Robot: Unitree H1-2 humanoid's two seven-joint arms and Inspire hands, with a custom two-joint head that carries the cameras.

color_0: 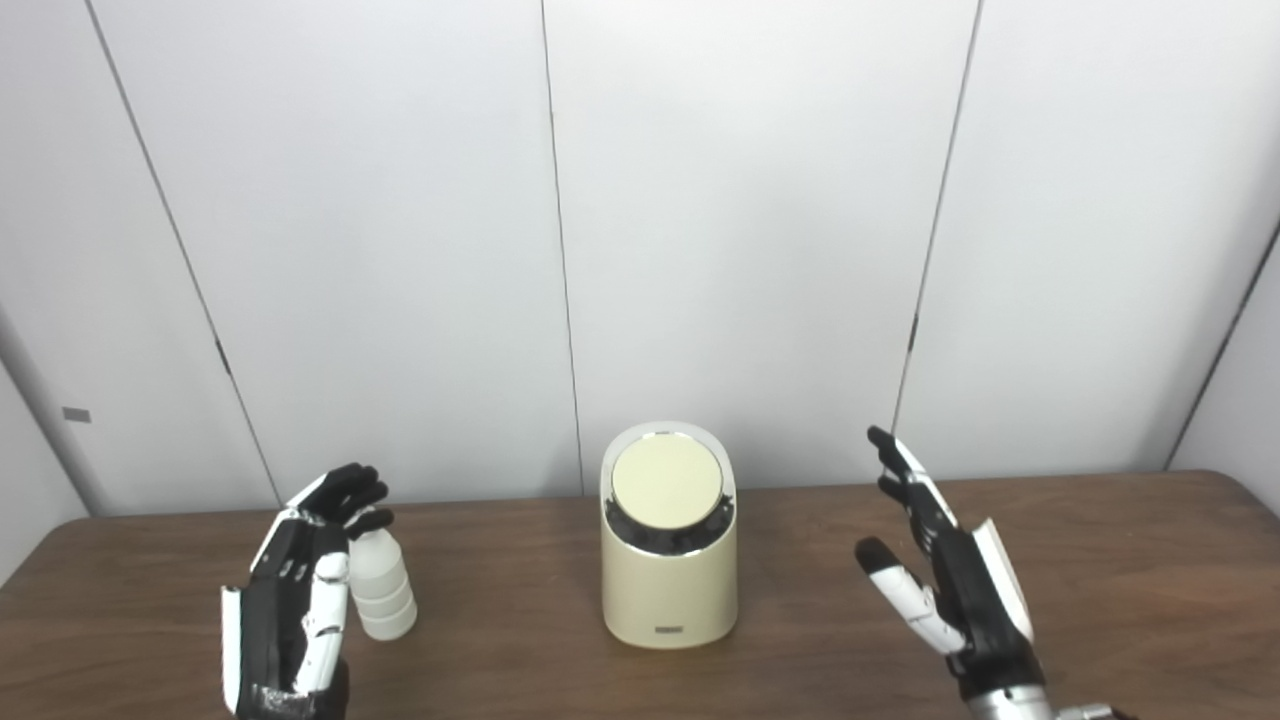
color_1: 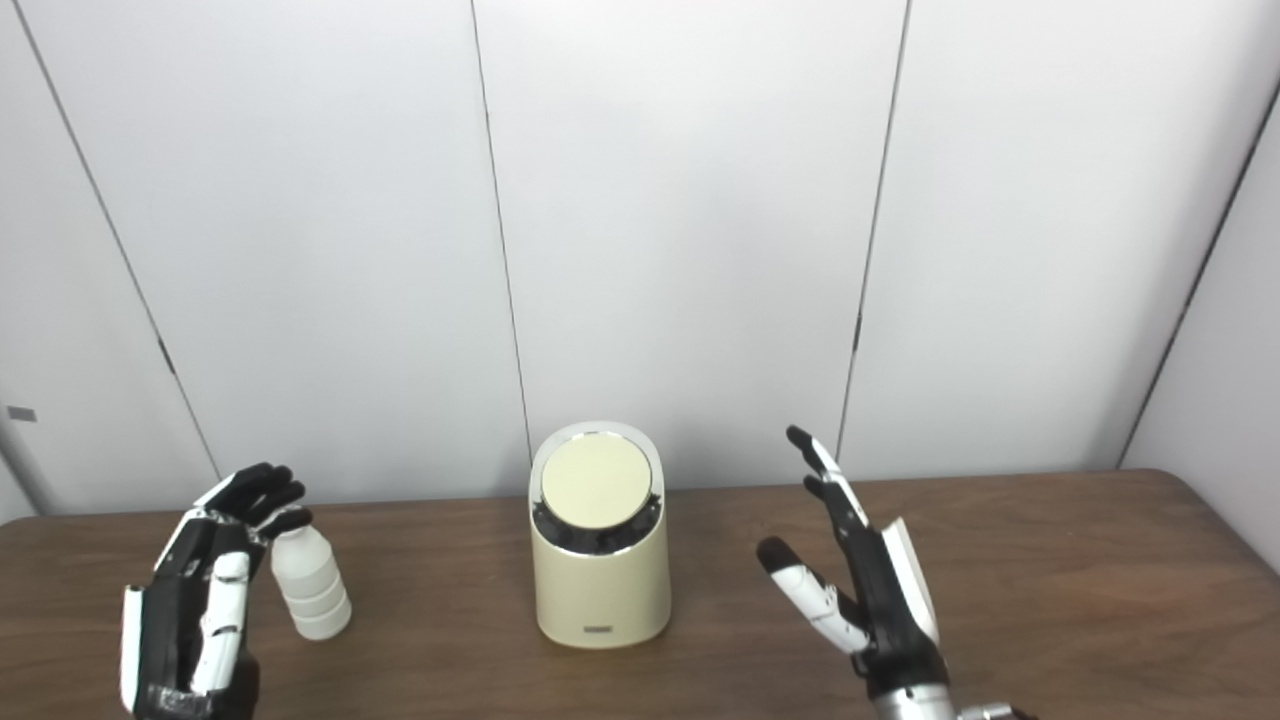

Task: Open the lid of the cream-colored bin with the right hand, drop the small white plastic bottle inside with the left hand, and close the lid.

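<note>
The cream-colored bin (color_0: 668,570) stands upright in the middle of the brown table, its round lid (color_0: 667,482) down and shut. A small white plastic bottle (color_0: 381,586) stands upright to the bin's left. My left hand (color_0: 295,600) is just left of the bottle, open, with its fingers curved toward the bottle's neck; whether they touch it I cannot tell. My right hand (color_0: 940,565) is raised to the right of the bin, open with fingers spread, well apart from the bin.
The wooden table (color_0: 1120,580) reaches to the picture's left and right edges, with a rounded far right corner. White wall panels (color_0: 740,230) rise directly behind the table's back edge, close behind the bin.
</note>
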